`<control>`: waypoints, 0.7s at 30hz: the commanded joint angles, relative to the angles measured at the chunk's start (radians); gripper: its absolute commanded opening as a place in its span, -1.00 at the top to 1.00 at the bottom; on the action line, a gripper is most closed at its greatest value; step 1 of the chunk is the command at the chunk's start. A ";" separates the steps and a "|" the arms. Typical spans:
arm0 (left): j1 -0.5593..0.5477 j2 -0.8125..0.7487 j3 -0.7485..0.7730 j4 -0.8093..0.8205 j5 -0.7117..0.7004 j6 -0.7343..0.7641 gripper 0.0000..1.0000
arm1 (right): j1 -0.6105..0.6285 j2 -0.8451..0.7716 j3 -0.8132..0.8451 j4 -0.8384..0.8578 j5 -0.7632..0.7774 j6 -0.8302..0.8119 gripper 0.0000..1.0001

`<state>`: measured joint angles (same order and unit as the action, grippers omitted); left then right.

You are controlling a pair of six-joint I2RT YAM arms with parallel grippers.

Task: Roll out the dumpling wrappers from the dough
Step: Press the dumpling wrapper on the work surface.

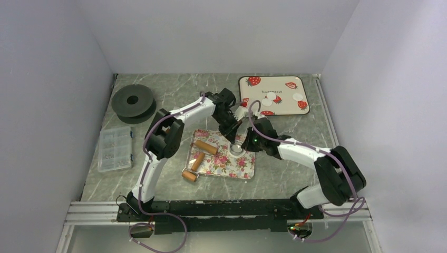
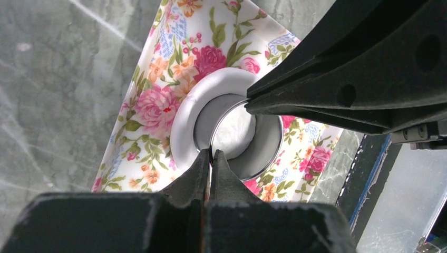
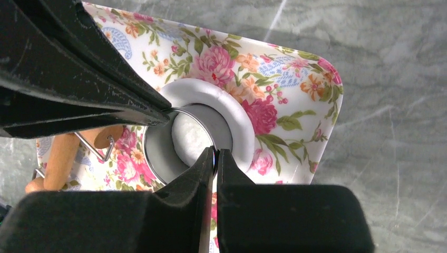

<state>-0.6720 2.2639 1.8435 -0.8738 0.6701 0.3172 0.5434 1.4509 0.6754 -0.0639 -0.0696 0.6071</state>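
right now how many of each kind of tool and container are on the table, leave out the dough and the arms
trays: 2 (floral tray, strawberry tray)
wooden rollers: 3
metal ring cutter: 1
clear compartment box: 1
black spool: 1
total: 8

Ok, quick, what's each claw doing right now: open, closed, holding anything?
Left claw: closed, pinching the rim of the small round metal ring cutter.
Right claw: closed, pinching the same cutter's rim at another spot.
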 commanded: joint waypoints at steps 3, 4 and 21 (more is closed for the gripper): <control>-0.019 0.048 -0.031 -0.054 -0.095 0.102 1.00 | 0.021 -0.052 -0.092 0.001 0.043 0.055 1.00; -0.021 0.035 -0.055 -0.048 -0.087 0.100 1.00 | 0.016 -0.043 -0.070 -0.002 0.046 0.042 1.00; -0.029 -0.014 -0.040 -0.069 -0.073 0.160 0.73 | -0.005 -0.051 0.021 -0.028 0.030 -0.020 1.00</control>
<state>-0.6861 2.2299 1.7935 -0.8433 0.6754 0.3878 0.5423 1.4406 0.6849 -0.1055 -0.0715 0.6262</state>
